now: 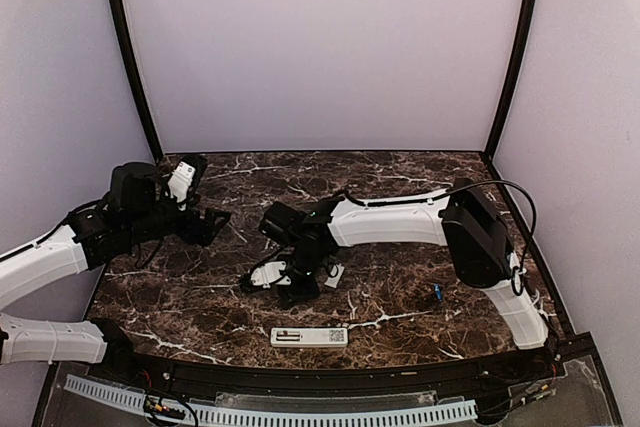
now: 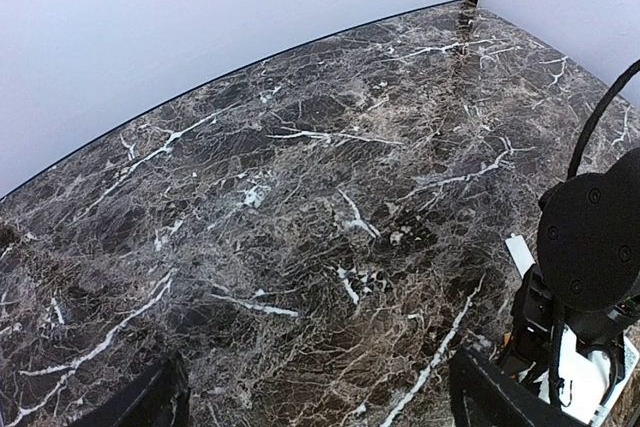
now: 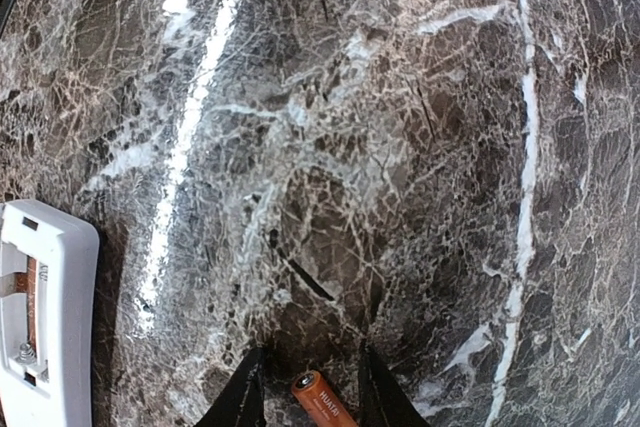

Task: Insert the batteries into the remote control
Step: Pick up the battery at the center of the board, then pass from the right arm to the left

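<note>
Left arm is folded back at the table's left side, its gripper (image 1: 205, 222) raised off the marble table (image 1: 400, 172) with jaws spread wide and nothing between them. Right arm reaches in from the right, elbow high, wrist bent down mid-table; right gripper (image 3: 306, 397) has its fingertips straddling the orange battery (image 3: 322, 402), closely flanking it, firm contact not confirmed. Remote (image 1: 309, 336) lies flat at the near edge, compartment open. Blue battery (image 1: 437, 292) lies to the right, apart.
</note>
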